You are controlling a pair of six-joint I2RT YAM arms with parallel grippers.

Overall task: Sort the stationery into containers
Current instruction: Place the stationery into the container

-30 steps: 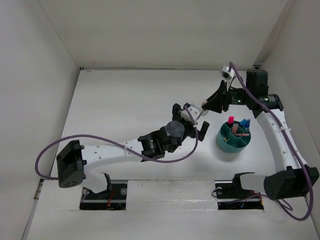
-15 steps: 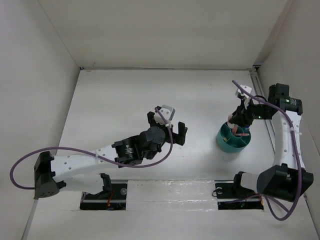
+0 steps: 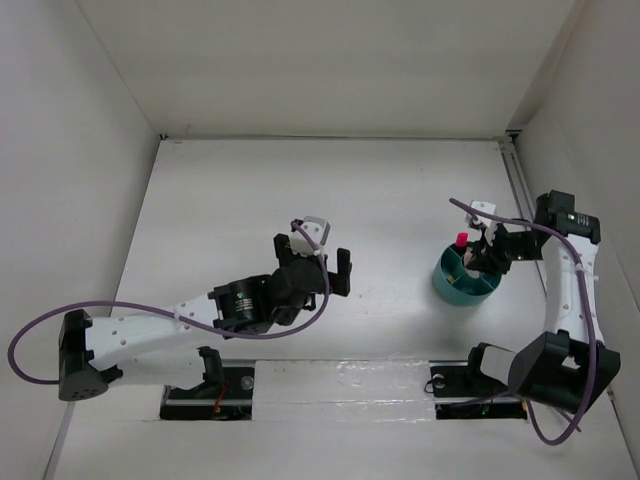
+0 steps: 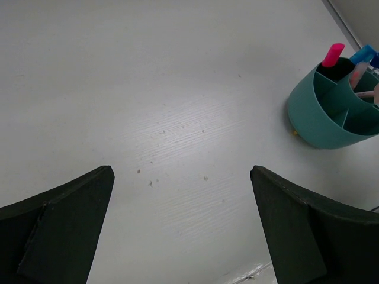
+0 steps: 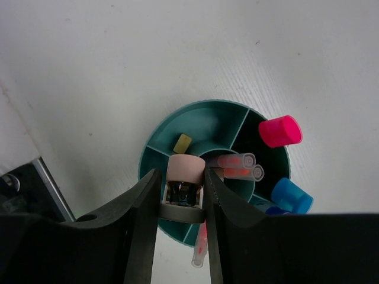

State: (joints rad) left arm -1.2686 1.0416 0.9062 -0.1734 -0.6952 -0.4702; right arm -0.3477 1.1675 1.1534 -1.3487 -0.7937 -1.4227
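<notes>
The teal organiser cup [image 3: 458,283] stands at the right of the table; it also shows in the left wrist view [image 4: 323,121] and the right wrist view [image 5: 204,121]. My right gripper [image 5: 182,192] is shut on the pinkish stapler [image 5: 186,177] and holds it just over the cup. In the cup are a pink-capped highlighter [image 5: 280,131], a blue-capped one [image 5: 291,196], thin pink-orange pens [image 5: 235,165] and a tan eraser [image 5: 182,142]. My left gripper [image 4: 180,228] is open and empty over bare table, left of the cup.
White walls enclose the table [image 3: 240,200] at the back and both sides. A rail runs along the right edge [image 3: 520,190]. The arm bases [image 3: 210,385] sit at the near edge.
My right gripper has come from the back of the table down over the cup with the stapler. My left arm has drawn back to the left, away from the cup.
</notes>
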